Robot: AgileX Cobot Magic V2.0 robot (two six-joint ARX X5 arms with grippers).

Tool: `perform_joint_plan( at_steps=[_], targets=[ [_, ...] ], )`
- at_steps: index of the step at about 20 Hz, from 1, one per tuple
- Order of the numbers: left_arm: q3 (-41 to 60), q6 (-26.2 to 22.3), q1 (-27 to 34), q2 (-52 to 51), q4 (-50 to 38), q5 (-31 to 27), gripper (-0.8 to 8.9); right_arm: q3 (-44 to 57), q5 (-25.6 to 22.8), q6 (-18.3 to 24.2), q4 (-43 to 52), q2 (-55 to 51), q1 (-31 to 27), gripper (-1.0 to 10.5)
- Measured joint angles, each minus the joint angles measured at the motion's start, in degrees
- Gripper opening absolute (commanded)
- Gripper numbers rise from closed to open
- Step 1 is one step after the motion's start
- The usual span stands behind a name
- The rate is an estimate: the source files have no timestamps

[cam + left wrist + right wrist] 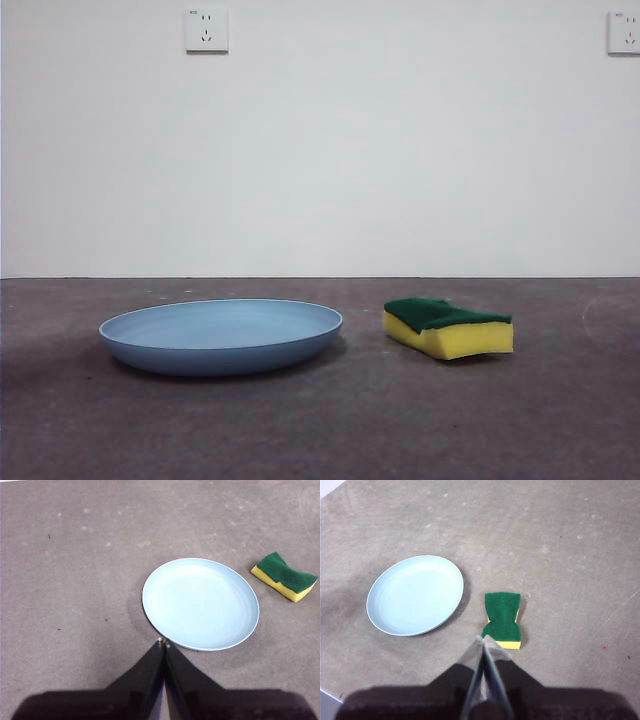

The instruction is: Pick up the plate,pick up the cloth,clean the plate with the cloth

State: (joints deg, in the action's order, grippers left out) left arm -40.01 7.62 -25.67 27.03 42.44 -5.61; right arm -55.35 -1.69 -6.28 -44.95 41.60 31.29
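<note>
Front view shows the plate (221, 335) lying flat on the grey table (320, 430), with the cloth (448, 327) at its 3 o'clock, near but apart, green side up. Both arms hang above, touching nothing: the left gripper (163, 642) back from the plate, the right gripper (484, 639) back from the cloth, each claw pressed together.

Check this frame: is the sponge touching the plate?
Apart. The front view shows bare table between the plate and the sponge; both wrist views show the same gap.
</note>
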Motion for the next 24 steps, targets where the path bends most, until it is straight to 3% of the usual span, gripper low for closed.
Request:
perform_joint_plan(
  at_steps=[7, 11, 17, 24],
  targets=[
    [0.02, -0.98, 0.57, -0.37, -0.31, -0.07, -0.03, 0.0, 0.0, -0.2, 0.0, 0.0, 0.0, 0.0],
    [2.34, -1.6, 8.0, -5.05, -9.9, 2.38, -0.03, 0.0, 0.0, -0.2, 0.0, 0.0, 0.0, 0.0],
    [17.68, -1.62, 18.25, -15.13, -17.53, 5.81, -0.03, 0.0, 0.02, -0.22, 0.0, 0.0, 0.0, 0.0],
    [33.2, -5.53, 21.24, -24.28, -26.73, 5.84, -0.03, 0.0, 0.0, -0.22, 0.0, 0.0, 0.0, 0.0]
  ],
)
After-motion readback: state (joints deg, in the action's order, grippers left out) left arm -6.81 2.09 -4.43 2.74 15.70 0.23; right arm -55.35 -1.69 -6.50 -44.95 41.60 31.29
